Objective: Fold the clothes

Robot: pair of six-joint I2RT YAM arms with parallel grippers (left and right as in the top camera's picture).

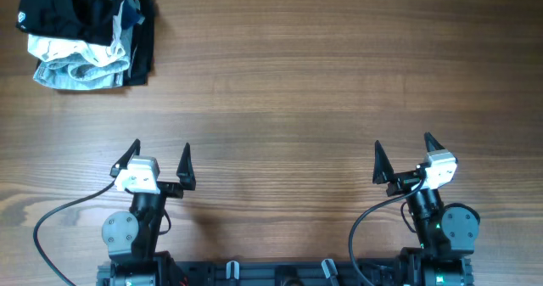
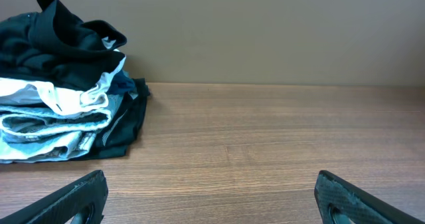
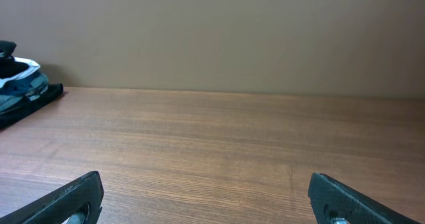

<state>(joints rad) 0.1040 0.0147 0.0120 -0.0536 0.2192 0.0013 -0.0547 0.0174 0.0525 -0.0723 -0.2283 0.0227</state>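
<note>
Clothes (image 1: pixel 85 36): one loose, crumpled heap at the far left corner of the wooden worktop (image 1: pixel 339 82). A black garment lies on top, white and pale grey-blue layers sit under it, and dark cloth at the base touches the wood. Left hand (image 1: pixel 161 145): near edge, left of centre, fingers spread wide apart, pointing toward the far edge. Right hand (image 1: pixel 403 141): near edge, right of centre, fingers likewise wide apart. Both hands are well apart from the clothes.

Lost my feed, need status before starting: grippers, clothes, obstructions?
Left gripper open, empty. Right gripper open, empty. Clothes pile heaped far-left, untouched. Nothing in the way.
</note>
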